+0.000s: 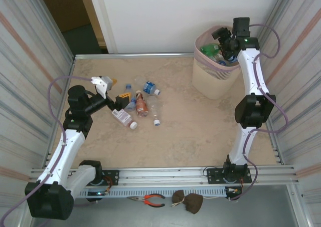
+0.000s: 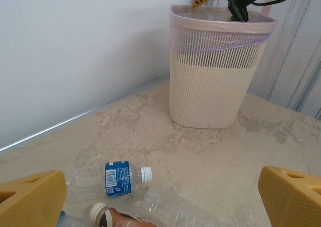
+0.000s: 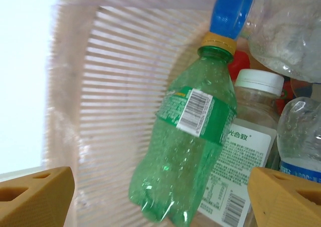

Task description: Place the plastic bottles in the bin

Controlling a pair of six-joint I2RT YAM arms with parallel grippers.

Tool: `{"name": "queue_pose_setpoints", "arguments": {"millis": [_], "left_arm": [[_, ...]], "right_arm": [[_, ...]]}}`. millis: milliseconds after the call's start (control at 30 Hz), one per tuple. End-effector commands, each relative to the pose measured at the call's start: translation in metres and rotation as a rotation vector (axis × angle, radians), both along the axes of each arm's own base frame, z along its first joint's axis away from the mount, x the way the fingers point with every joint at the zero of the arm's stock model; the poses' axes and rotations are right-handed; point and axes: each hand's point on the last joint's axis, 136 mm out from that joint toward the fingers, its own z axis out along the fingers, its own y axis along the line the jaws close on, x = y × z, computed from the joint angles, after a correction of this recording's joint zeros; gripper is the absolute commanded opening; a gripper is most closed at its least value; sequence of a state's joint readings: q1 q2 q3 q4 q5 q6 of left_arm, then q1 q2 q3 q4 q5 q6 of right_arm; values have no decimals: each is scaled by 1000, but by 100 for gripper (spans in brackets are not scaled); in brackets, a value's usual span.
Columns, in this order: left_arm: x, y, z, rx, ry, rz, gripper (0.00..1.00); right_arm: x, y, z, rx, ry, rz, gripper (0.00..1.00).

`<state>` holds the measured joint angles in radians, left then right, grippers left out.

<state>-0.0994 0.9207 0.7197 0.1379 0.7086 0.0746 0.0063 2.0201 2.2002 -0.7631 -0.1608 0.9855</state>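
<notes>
Right wrist: right gripper (image 3: pixel 160 193) spread wide, holding nothing, above the bin (image 3: pixel 100 86), so the green bottle (image 3: pixel 185 152) lies free inside; left gripper (image 2: pixel 160 197), likewise wide and empty, faces bottles (image 2: pixel 118 179) on the bench (image 2: pixel 150 132).

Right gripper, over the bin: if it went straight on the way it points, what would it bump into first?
Most likely the green bottle, lying dead ahead of the right gripper inside the bin among other bottles. Depth is hard to judge.
</notes>
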Motion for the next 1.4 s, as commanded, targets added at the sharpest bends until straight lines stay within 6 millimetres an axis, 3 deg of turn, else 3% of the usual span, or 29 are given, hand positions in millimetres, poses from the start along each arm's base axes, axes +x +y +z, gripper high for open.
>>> {"name": "queue_pose_setpoints", "arguments": {"millis": [0, 367, 600, 767, 1000, 1367], "left_arm": [[-2, 2, 15, 4, -55, 5, 99], [2, 3, 13, 1, -36, 11, 99], [12, 12, 6, 21, 6, 82, 99], [21, 22, -1, 45, 50, 161, 98], [27, 29, -9, 58, 77, 206, 98], [29, 28, -14, 59, 101, 196, 99]], "right_arm": [[-17, -5, 38, -55, -64, 2, 87], [-51, 24, 75, -234, -138, 139, 83], [-82, 65, 95, -305, -184, 263, 82], [-107, 98, 94, -368, -194, 357, 82], [-141, 149, 72, -464, -166, 501, 80], [-188, 227, -5, -573, -21, 731, 75]]}}
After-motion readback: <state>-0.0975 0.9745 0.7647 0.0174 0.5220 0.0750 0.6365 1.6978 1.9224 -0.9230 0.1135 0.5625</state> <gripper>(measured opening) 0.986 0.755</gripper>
